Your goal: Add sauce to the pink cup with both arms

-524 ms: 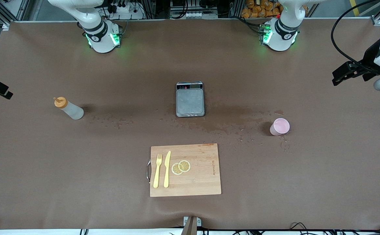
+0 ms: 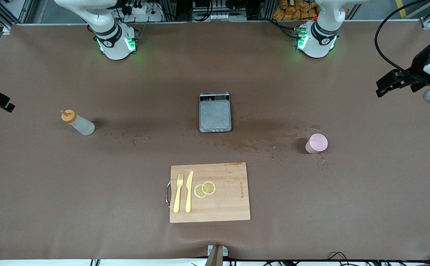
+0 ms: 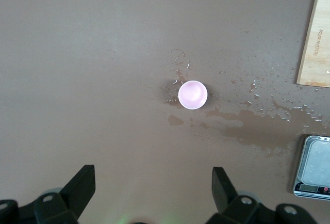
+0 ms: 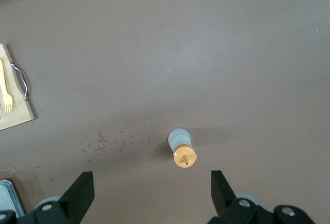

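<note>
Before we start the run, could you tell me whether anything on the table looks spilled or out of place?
Yes: a wet stain with scattered droplets darkens the table between the scale and the pink cup; more droplets lie beside the sauce bottle.

The sauce bottle (image 2: 78, 123), translucent whitish with an orange nozzle cap, is being seen standing upright on the desk (image 2: 126, 229) toward the right arm's end. The pink cup (image 2: 316, 143), pale and handleless, is being seen standing upright, mouth open upward, toward the left arm's end, well apart from the bottle.
</note>
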`<state>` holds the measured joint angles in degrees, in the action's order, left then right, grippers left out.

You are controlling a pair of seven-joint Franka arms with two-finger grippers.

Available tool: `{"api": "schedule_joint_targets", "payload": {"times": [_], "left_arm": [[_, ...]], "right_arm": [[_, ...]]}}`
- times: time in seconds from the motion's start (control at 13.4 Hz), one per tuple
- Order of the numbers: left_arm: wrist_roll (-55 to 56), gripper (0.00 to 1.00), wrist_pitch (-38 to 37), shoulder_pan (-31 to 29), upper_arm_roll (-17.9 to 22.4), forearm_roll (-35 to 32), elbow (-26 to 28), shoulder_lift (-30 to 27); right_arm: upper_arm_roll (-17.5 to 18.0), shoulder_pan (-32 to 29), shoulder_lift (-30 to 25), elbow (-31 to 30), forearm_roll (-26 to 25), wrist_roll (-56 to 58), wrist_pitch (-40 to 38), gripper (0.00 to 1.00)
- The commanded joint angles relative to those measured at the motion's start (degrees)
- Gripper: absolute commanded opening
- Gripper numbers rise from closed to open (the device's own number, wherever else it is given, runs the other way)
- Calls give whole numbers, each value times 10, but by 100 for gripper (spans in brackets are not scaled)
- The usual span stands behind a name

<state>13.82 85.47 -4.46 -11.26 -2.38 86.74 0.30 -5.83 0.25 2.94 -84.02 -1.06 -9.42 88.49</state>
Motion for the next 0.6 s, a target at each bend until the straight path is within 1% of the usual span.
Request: {"api": "schedule_joint_targets", "payload": {"times": [0.0, 0.15, 0.3, 0.52], "left_arm": [[-11, 100, -5, 5, 5, 2, -18, 15], [-6, 100, -5, 5, 0, -5, -17, 20], [-12, 100, 25, -4, -1, 2, -11, 22], [-8, 100, 35, -1, 0, 2, -5, 29]], "right_arm": [[6, -6, 0, -3, -9, 10, -1, 100], [6, -9, 1, -2, -9, 10, 1, 100], [6, -10, 1, -1, -11, 9, 5, 100], [6, -24, 1, 1, -9, 8, 5, 100]]}}
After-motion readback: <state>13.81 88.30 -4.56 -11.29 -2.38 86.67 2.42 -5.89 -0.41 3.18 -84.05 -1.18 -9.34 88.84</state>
